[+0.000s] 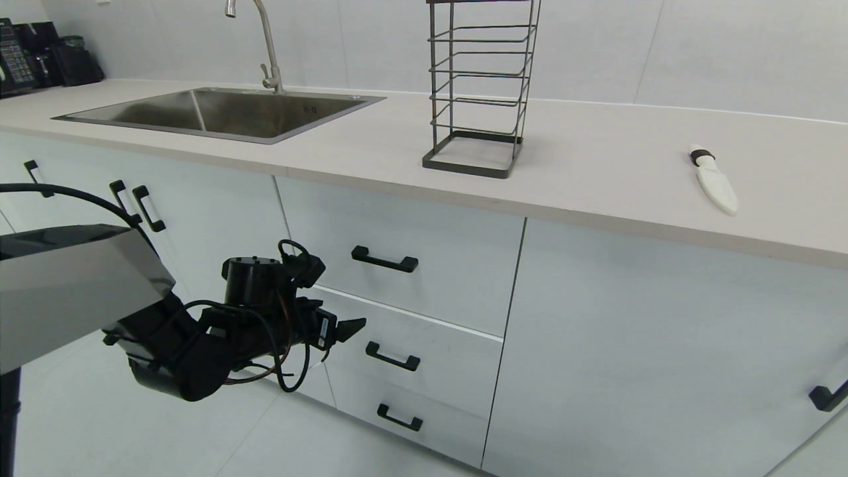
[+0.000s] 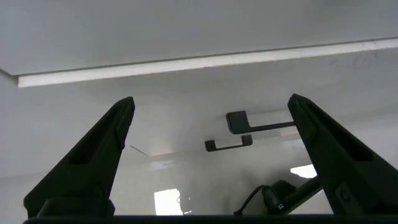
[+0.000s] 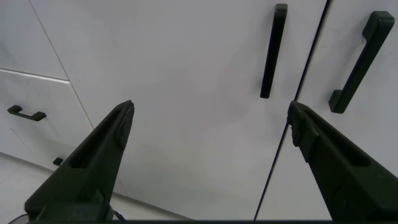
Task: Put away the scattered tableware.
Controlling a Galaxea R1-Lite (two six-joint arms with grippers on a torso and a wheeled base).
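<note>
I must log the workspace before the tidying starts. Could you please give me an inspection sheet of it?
Surface: pale countertop, smooth.
Job's things: white utensil with a black band, lying on the countertop's right part; wire rack, upright at mid-counter, holding nothing.
Clutter: dark appliances in the far left corner.
Grippers: left gripper open, low in front of the drawers; right gripper open, facing cabinet doors.
Cables: black cable arcing above the left arm.
Surroundings: sink with faucet.

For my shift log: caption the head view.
Open left gripper low before white drawers; white knife-shaped utensil and black wire rack on pale countertop.
</note>
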